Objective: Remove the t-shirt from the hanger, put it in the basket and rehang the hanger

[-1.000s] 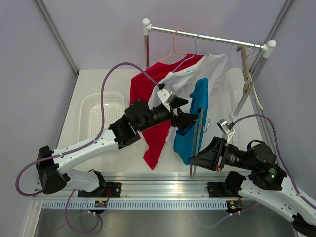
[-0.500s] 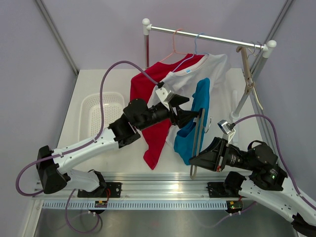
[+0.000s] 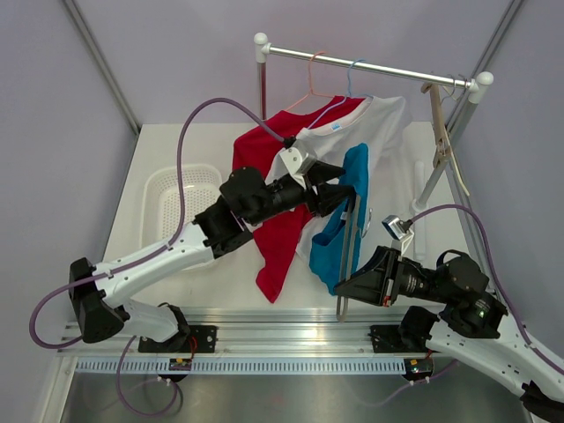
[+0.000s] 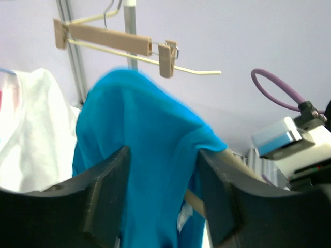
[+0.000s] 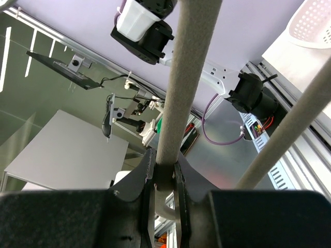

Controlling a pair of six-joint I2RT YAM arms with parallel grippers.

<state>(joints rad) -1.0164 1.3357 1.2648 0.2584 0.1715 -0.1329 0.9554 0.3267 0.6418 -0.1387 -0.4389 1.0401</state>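
Note:
The blue t-shirt is draped over a pale grey hanger that stands steeply tilted above the table's front. My left gripper straddles the shirt's upper shoulder, one finger on each side of the fabric, jaws still apart. A bit of the hanger's arm shows behind the cloth. My right gripper is shut on the hanger at its lower end, where the arm curves.
A metal clothes rail at the back carries a red shirt and a white shirt on wire hangers, plus a wooden clip hanger. A white basket sits on the table at left.
My left gripper has risen toward the top of the blue t-shirt and its jaws have narrowed around the fabric. The right gripper keeps its hold on the hanger, barely shifting.

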